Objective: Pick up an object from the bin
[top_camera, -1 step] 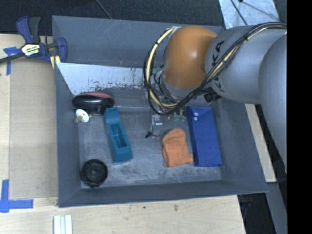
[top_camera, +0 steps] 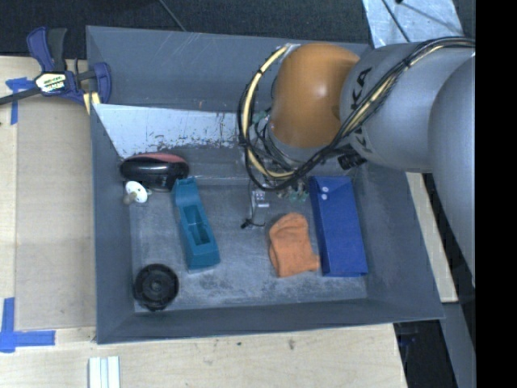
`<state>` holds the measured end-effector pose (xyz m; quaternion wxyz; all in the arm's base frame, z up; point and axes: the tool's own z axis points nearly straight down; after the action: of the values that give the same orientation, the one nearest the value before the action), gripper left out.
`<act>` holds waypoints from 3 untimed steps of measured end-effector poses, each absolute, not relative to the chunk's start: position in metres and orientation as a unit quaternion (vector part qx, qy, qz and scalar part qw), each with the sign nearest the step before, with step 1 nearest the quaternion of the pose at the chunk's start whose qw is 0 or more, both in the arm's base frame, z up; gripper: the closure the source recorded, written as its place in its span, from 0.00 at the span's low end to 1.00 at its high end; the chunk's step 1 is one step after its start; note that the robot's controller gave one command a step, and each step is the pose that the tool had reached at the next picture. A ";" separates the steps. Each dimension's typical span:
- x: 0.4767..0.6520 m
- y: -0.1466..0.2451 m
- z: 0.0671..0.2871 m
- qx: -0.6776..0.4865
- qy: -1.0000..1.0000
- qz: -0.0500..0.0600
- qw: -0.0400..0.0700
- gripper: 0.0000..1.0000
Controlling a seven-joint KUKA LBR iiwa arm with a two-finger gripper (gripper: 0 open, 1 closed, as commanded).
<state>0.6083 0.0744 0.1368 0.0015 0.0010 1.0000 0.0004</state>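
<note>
While the tool (top_camera: 258, 210) hangs, grip unreadable, orange cloth (top_camera: 292, 245) and teal block (top_camera: 195, 225) flank it.

Grey arm (top_camera: 420, 87) in from the right, its end bent downward.
It slants from upper right toward the middle; the orange cover (top_camera: 311, 91) faces up, looped cables (top_camera: 257, 148) run round beneath the cover, and the gripper (top_camera: 258, 208) hangs straight down below them.

Partial black lettering on the grey arm (top_camera: 420, 111), a "K" and an "A" legible.
</note>
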 end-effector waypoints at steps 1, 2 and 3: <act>0.571 0.040 0.136 -0.028 1.000 0.001 0.002 0.00; 0.564 0.017 0.108 -0.059 0.998 -0.001 0.002 0.00; 0.546 -0.004 0.075 -0.092 0.996 0.000 0.002 1.00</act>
<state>0.5458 -0.0036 0.0752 0.0016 -0.0923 0.9957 0.0001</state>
